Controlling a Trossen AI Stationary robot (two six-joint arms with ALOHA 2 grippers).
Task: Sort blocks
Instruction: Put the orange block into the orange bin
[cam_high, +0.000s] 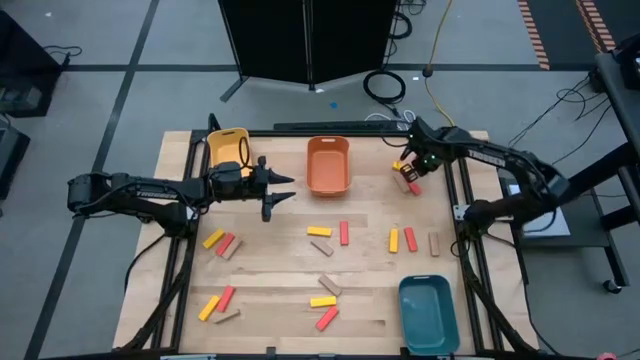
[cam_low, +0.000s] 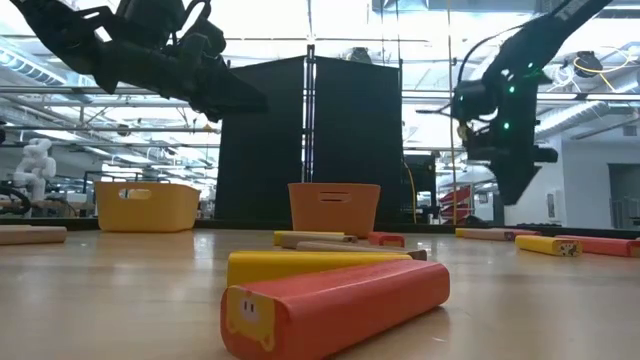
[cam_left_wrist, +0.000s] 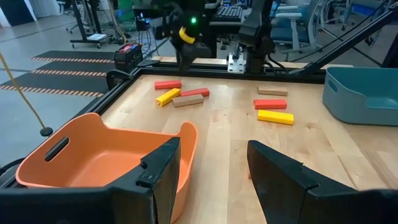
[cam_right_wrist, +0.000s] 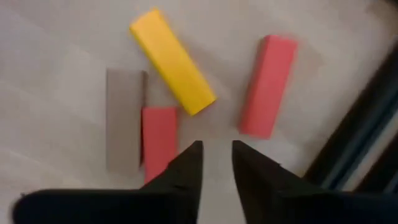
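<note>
Right gripper (cam_high: 412, 170) hangs over the table's 1 o'clock corner, pointing down at a small clump of blocks (cam_high: 406, 180) just right of the orange bin (cam_high: 328, 165). In the right wrist view its two dark fingers (cam_right_wrist: 186, 168) stand a narrow gap apart, nothing between them – bare wood shows through the slot. Below them lie four blocks: a yellow block (cam_right_wrist: 172, 60) set on a slant, a red block (cam_right_wrist: 268, 85) apart at its 3 o'clock side, a shorter red block (cam_right_wrist: 159, 140) touching a tan block (cam_right_wrist: 125, 118) lying alongside it. No finger touches any of them.

Left gripper (cam_high: 281, 190) hovers above the table approx. at 10–11 o'clock, between the yellow bin (cam_high: 227, 147) and the orange bin, aimed toward the right arm. Its fingers (cam_left_wrist: 165, 171) are partly open, empty; orange bin sits just ahead of them in the left wrist view.

Rest of the blocks lie scattered on the wooden table (cam_high: 280, 300): a red/yellow/tan trio at 9 o'clock, another at 7 o'clock, pairs and singles round the centre, more toward 3 o'clock. Teal bin (cam_high: 428, 312) sits at 5 o'clock. In the low view a red block with a yellow one behind it lies closest to the camera. All three bins look empty as far as visible.
</note>
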